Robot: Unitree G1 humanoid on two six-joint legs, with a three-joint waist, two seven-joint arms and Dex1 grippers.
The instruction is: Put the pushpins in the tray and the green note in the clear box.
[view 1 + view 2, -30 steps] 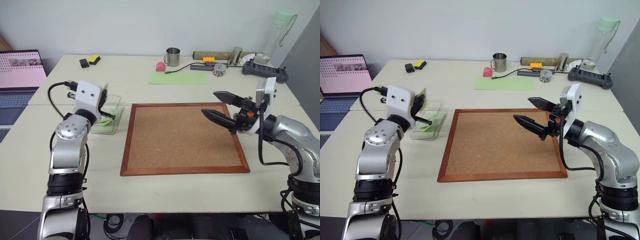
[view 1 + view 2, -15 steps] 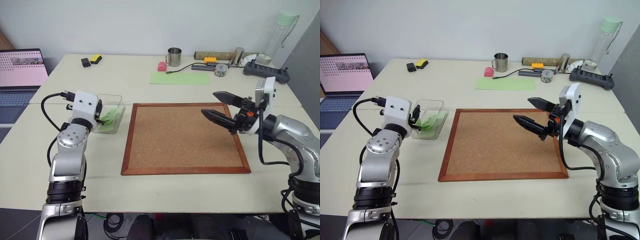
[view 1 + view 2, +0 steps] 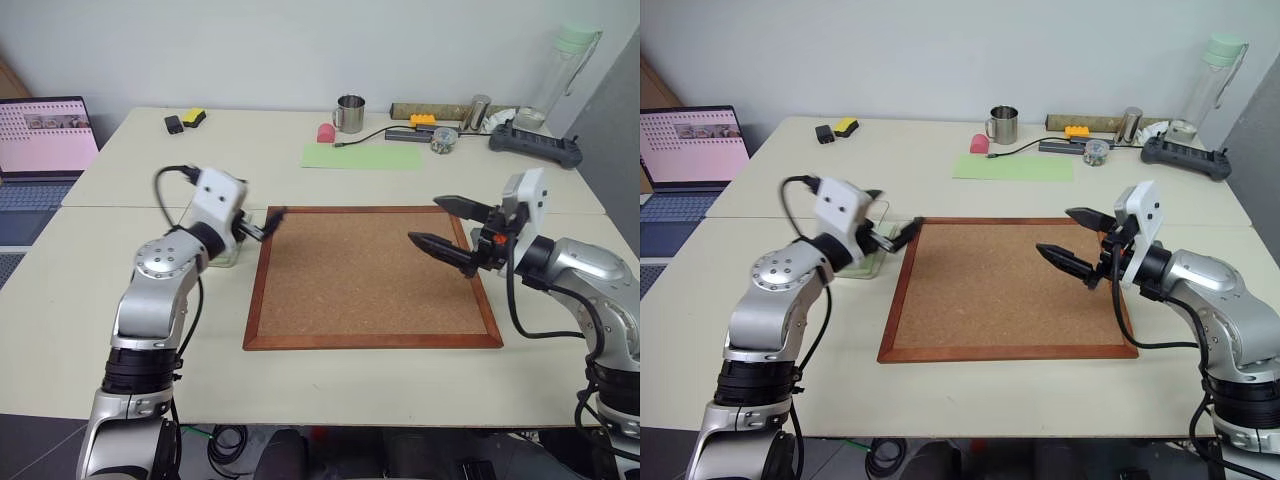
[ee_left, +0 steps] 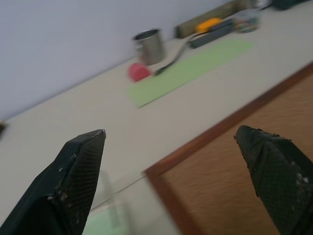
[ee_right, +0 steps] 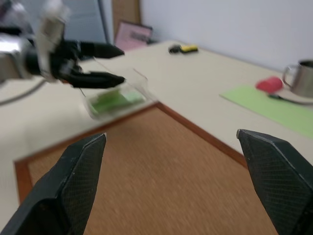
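**Green note in the clear box; pins and tray not located**

The green note (image 5: 113, 101) lies inside the clear box (image 5: 139, 82), which stands on the worktop (image 3: 330, 385) just beside the corkboard's (image 3: 370, 275) left edge. The left gripper (image 3: 898, 233) hovers at the box's corkboard-side end, over the frame's corner, jaws spread wide and holding nothing. The right gripper (image 3: 447, 227) hangs over the board's right part, jaws also wide and empty.

No pushpins or grey tray can be made out; the board looks bare, so that half of the task cannot be judged.

Risks: the left gripper sits close to the light box, so a careless swing could knock it or tip the note out. Pins, if tiny and hard to see, could be missed or flicked away by wide jaws.

No readable writing; the laptop (image 3: 45, 135) screen's text is too small.
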